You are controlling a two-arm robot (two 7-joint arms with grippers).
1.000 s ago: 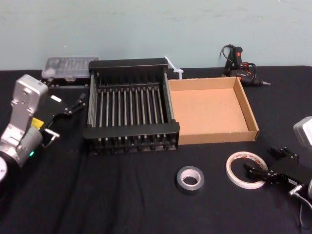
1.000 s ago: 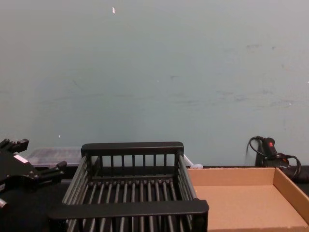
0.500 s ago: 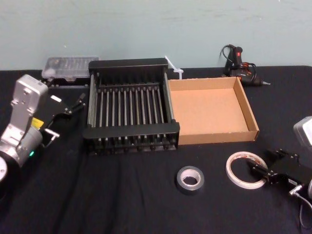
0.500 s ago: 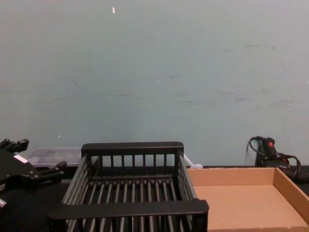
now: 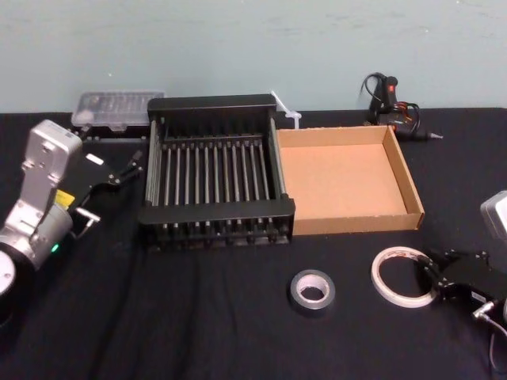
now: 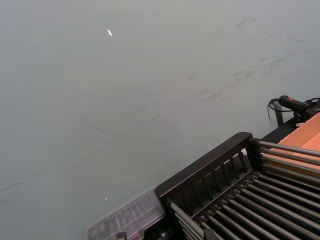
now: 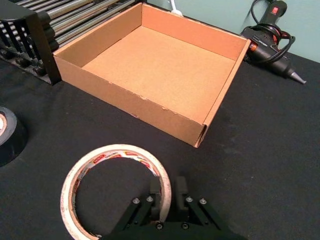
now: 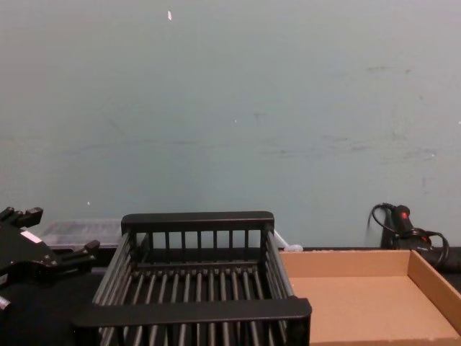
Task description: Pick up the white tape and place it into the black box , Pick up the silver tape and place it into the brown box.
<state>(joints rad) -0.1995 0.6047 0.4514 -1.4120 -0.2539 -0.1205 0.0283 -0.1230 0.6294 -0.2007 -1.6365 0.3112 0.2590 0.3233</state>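
Two tapes, two boxes

Silver-grey left arm carries a black end effector.

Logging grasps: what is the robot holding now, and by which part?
Nothing yet: the right gripper is closing to pinch the white, red-printed tape roll by its band, one finger over the hole, one outside. The left gripper holds nothing.
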